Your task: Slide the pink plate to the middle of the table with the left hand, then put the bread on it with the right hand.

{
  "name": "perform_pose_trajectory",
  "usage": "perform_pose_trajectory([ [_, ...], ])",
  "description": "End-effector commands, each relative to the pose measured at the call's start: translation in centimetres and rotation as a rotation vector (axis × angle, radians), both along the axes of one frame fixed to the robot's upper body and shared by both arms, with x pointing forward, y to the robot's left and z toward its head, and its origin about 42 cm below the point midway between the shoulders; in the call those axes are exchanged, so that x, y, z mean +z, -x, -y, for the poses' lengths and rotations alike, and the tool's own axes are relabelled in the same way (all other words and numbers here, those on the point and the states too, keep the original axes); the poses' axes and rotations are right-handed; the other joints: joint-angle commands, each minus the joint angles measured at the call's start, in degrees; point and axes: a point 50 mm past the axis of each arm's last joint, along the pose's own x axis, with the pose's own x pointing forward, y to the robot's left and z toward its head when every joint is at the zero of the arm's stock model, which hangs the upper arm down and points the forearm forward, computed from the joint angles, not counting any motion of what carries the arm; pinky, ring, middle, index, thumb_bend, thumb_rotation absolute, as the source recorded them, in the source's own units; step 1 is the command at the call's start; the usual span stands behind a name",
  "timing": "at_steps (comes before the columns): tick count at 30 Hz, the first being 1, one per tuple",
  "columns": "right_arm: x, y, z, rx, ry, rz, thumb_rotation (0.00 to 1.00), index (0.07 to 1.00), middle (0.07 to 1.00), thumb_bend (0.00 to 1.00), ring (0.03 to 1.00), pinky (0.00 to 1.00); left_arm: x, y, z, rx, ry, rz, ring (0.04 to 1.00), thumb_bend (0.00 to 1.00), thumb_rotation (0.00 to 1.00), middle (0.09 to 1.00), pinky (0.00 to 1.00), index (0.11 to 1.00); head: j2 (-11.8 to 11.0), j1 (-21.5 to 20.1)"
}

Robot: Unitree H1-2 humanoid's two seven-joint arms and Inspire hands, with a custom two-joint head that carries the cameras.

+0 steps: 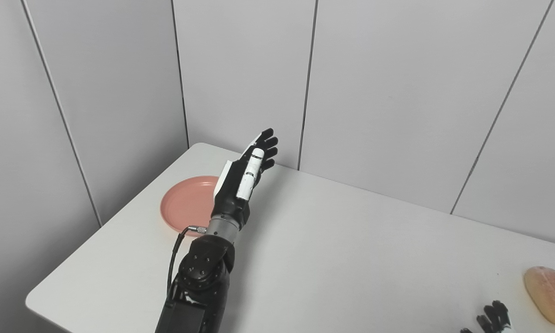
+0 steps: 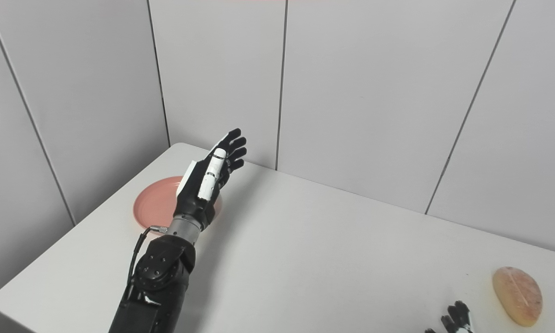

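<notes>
Your left hand [image 1: 245, 178] is raised above the table's far left part with its fingers stretched out and apart, grasping nothing. It is a glossy black shell with white panels along the back and one finger, jointed to a metal wrist collar with a thin cable looping off it. From your head cameras it overlaps the right rim of the pink plate [image 1: 184, 203], but you cannot tell from either view whether the palm touches the plate or merely hangs over it.

The plate sits near the left edge of the table [image 1: 328, 259], well away from the middle, so by the look of things the slide is not yet done. It is a shallow round dish, smooth and matte, salmon-pink, with a low raised rim; it should glide readily on the white, smooth tabletop, whose corners are rounded.

Your right hand [image 2: 453, 319] only shows as a few black fingertips at the bottom edge, so you cannot tell whether it is released or clenched; it appears to hold nothing and waits just beside the bread [image 2: 517, 295]. The bread lies on the table at the far right, an oval, domed loaf with a pale golden, slightly glossy crust and a seam along its length. Both steps are left: plate to centre, then bread onto it.
</notes>
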Motion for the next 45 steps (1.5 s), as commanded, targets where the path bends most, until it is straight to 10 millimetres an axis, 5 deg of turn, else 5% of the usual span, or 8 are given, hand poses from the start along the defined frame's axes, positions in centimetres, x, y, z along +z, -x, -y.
perform_pose_trajectory([
  [1,-0.4,-0.1,-0.1,-0.004,0.012,-0.011,1.00,1.000,1.000,0.22,1.000,1.00,2.5,-0.7,-0.6,0.017,-0.019,0.071,0.906,0.37,1.00,0.910,0.89,0.886,-0.3,0.1],
  [26,-0.6,-0.1,-0.1,0.011,-0.004,-0.021,1.00,1.000,1.000,0.30,1.000,1.00,4.6,-1.6,-10.5,0.199,0.030,0.087,0.922,0.37,1.00,0.917,0.92,0.898,-0.5,0.5],
  [45,-0.7,-0.4,0.6,0.030,-0.020,-0.039,1.00,1.000,1.000,0.37,1.000,1.00,4.6,-0.4,-15.4,0.273,0.102,0.105,0.943,0.35,1.00,0.933,0.93,0.910,-0.7,2.8],
])
